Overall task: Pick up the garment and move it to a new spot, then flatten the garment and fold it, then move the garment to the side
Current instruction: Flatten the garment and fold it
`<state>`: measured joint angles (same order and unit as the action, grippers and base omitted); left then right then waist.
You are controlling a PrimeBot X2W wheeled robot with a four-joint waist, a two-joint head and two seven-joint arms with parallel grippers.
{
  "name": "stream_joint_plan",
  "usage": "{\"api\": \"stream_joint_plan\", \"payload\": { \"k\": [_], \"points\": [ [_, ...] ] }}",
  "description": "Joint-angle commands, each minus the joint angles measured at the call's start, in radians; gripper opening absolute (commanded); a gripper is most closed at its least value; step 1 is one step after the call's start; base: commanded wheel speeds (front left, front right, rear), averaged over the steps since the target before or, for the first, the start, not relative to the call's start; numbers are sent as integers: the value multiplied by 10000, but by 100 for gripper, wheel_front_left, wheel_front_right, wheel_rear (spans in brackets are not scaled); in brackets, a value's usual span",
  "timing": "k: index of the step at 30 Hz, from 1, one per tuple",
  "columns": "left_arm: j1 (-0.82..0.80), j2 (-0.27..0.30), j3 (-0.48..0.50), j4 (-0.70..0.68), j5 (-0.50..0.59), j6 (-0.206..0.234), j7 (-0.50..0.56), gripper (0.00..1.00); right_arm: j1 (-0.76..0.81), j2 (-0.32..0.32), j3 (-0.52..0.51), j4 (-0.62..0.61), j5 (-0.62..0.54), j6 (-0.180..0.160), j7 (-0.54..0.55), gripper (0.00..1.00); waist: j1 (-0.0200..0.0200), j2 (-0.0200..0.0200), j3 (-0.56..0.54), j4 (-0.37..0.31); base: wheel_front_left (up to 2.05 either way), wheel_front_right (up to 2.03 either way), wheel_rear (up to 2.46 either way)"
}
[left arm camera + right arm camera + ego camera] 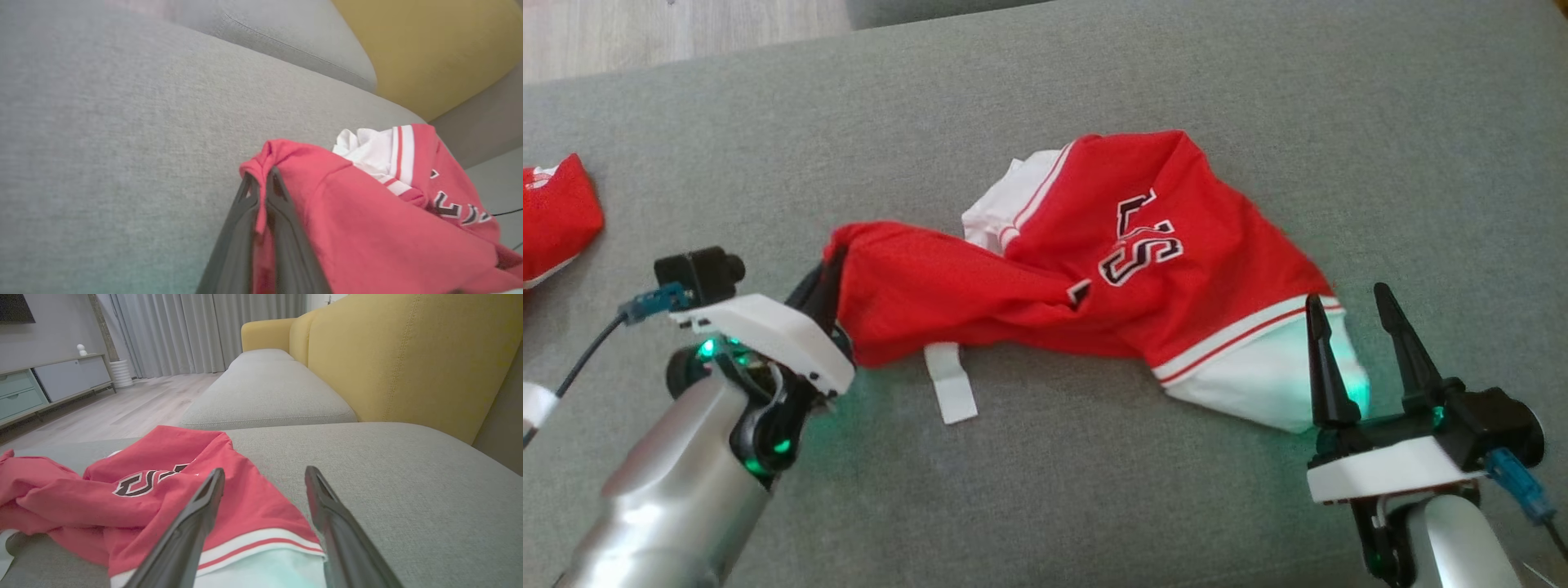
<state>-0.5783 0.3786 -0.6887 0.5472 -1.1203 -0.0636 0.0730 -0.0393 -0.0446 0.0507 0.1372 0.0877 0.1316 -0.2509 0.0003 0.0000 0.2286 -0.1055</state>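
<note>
The crumpled red jersey garment (1094,269), with white striped trim and black-and-white lettering, lies across the middle of the grey fabric sofa cushion (1094,73). A white strip (952,382) sticks out from its near edge. At the garment's left end, the left claw (261,176) is clenched on a bunched red fold, and the cloth drapes over its dark fingers. At the right end, the right claw (1347,298) stands released, one finger over the white hem and the other over bare cushion; I cannot tell whether it touches. Another red cloth (556,216) lies well apart, at the cushion's left edge. A yellow backrest (388,355) rises behind the cushion.
</note>
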Motion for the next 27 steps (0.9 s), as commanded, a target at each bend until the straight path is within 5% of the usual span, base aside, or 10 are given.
{"api": "stream_joint_plan", "payload": {
  "k": [1, 2, 3, 4, 5, 6, 7, 12, 18, 27],
  "points": [
    [-578, 202, 352, 137, 145, -66, -254, 0, -340, -56, 148, -323, -82, -9, -109, 100, -3, 0, -62, 35, 0, 0, 0],
    [-672, 102, 289, 439, 219, -123, -336, 0, -351, -56, 111, -304, -104, -9, -109, 100, -3, 0, -98, 54, 0, 0, 0],
    [-814, -72, 108, 946, 408, -246, -498, 12, -357, -56, 32, -259, -155, -9, -109, 100, -3, 0, -191, 109, 0, 0, 0],
    [-866, -158, 77, 1186, 511, -256, -703, 46, -347, -56, -7, -239, -176, -9, -109, 100, -3, 0, -258, 148, 0, 0, 0],
    [-866, -158, 77, 1186, 511, -256, -703, 46, -347, -56, -7, -239, -176, -9, -109, 100, -3, 0, -258, 148, 0, 0, 0],
    [-886, -233, 39, 1387, 615, -272, -917, 86, -324, -56, -32, -226, -194, -9, -109, 100, -3, 0, -328, 178, 0, 0, 0],
    [-868, -295, -1, 1553, 720, -286, -1151, 100, -288, -56, -48, -210, -213, -9, -109, 100, -3, 0, -424, 210, 0, 0, 0],
    [-178, -276, -256, 1673, 1537, -30, -2747, 100, 15, -56, -96, -184, -257, -9, -109, 100, -3, 0, -951, 358, 0, 0, 0],
    [1625, -153, 6, 187, 2237, 727, -3323, 100, 498, -56, -385, -324, -243, -9, -109, 100, -3, 0, -1413, 811, 0, 0, 0],
    [4477, -781, 1993, -2726, 4532, 1463, -3345, 100, 878, -56, -602, -410, -261, -9, -109, 100, -3, 0, -1700, 1394, 0, 0, 0]
  ]
}}
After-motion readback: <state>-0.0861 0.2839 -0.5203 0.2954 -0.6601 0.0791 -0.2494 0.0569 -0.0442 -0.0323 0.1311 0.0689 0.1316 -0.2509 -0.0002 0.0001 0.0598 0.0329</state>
